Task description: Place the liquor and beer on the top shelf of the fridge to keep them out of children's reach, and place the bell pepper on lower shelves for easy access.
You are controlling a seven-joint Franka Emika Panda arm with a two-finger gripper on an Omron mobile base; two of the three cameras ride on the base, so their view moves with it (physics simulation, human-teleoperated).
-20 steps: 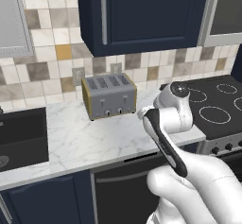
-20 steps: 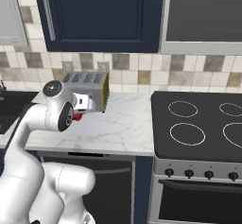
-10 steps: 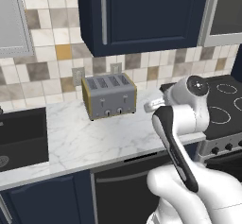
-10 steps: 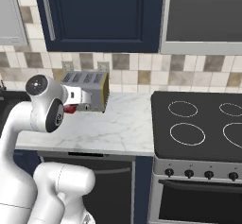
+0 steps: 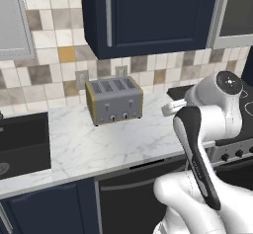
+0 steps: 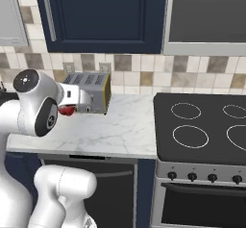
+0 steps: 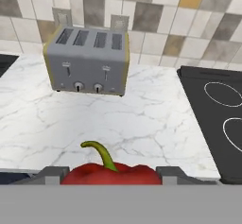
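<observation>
The red bell pepper (image 7: pixel 118 173) with its green stem sits between the two finger tips of my gripper (image 7: pixel 111 176), which is shut on it. In the right base view the pepper (image 6: pixel 67 110) shows as a red patch under the white hand, just left of the toaster, above the counter. In the left base view the hand's white end (image 5: pixel 170 108) pokes out left of the arm over the counter. The liquor, the beer and the fridge are out of view.
A grey toaster (image 5: pixel 114 99) (image 6: pixel 89 93) (image 7: pixel 88 61) stands at the back of the marble counter (image 5: pixel 99 144). To the right is a black stove top (image 6: pixel 202 126), to the left a dark sink (image 5: pixel 20 141). Navy wall cabinets (image 5: pixel 148 16) hang overhead.
The arm's upper joints have swung sideways, right in the left base view and left in the right one. The pepper stays in the grip. Toaster and counter have not shifted.
</observation>
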